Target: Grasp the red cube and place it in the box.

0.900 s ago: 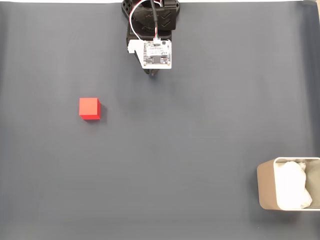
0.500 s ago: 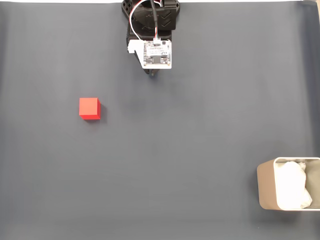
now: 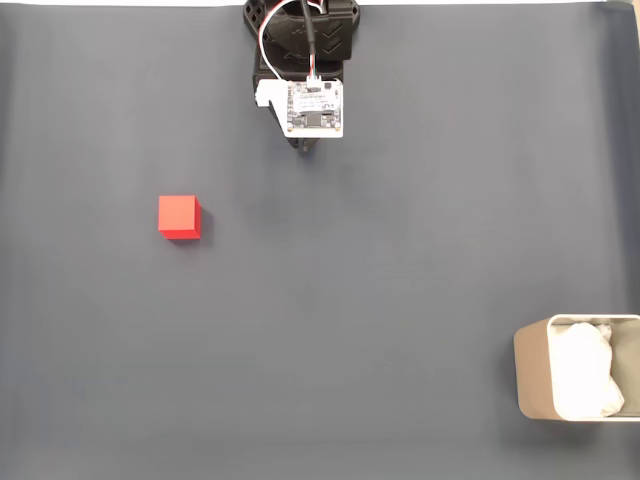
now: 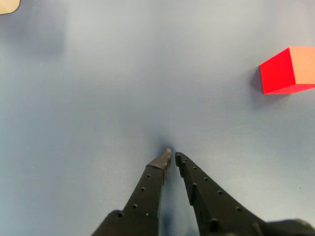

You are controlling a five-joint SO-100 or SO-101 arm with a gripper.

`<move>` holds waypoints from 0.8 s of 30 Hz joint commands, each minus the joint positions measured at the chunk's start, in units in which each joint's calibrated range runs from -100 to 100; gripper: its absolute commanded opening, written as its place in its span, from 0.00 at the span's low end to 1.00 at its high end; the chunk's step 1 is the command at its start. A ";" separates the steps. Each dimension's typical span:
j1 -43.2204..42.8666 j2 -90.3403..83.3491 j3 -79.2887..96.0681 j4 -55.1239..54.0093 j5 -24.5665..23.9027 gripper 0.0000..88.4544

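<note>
The red cube (image 3: 180, 217) rests on the dark mat at the left in the fixed view; in the wrist view the cube (image 4: 288, 71) sits at the upper right edge. The beige box (image 3: 536, 370) with white padding stands at the lower right corner of the fixed view, and a pale corner of it (image 4: 7, 5) peeks in at the wrist view's top left. My gripper (image 4: 173, 156) points at bare mat, its black fingers together and holding nothing. In the fixed view the arm sits at the top centre, with the gripper (image 3: 307, 147) tip just below the wrist board, well right of the cube.
A dark grey mat (image 3: 360, 300) covers the whole table. The arm's base (image 3: 300, 30) sits at the far top edge. Open mat lies between cube, arm and box.
</note>
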 commanded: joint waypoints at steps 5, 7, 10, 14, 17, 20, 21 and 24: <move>0.05 0.35 0.54 0.96 0.15 0.00; 0.05 0.35 0.54 0.96 0.15 0.00; 0.05 0.35 0.54 0.96 0.15 0.00; 0.05 0.35 0.54 0.96 0.15 0.00; 0.05 0.35 0.54 -1.75 0.10 0.00; 0.83 0.78 0.36 -10.68 0.05 0.00; 1.11 1.47 -0.01 -14.13 0.15 0.00; 1.33 5.55 -5.30 -21.34 0.49 0.00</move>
